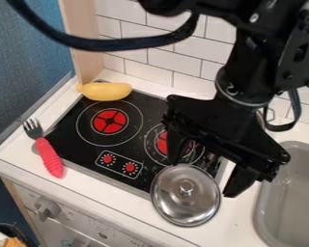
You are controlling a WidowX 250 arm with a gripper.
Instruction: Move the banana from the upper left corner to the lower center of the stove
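Fingers (240, 180) set apart, nothing clamped between them, hanging over the front right part of the stove; the metal pot lid (186, 194) shows in the gap, contact with it can't be told. Nearest the camera: gray oven knob (47, 208) on the cabinet front, then the white desk (105, 193). Lid has its knob up and overlaps the stove's front edge at the right. Fork with a ribbed red handle (50, 157) lies on the desk beside the stove's left side, tines pointing back. Gray sink (265, 212) is off to the right.

Black stove (79, 149) next: printed control dials (118, 164) at the lower center, so the goal spot is about there. Right burner (163, 144) is partly hidden by the gripper; left burner (110, 121) is in plain view, farther back. Yellow banana (105, 91) lies on its side at the upper left corner, behind the left burner, close to the white tile wall (144, 58).

Progress: move not done, banana sits at its start corner. Left to do: reach, grasp, lift, carry forward, set down, let go. Banana is well apart from the fingers, farther back and to the left. Next move likely calls for going back-left over the left burner; lid could get knocked if the fingers stay low.
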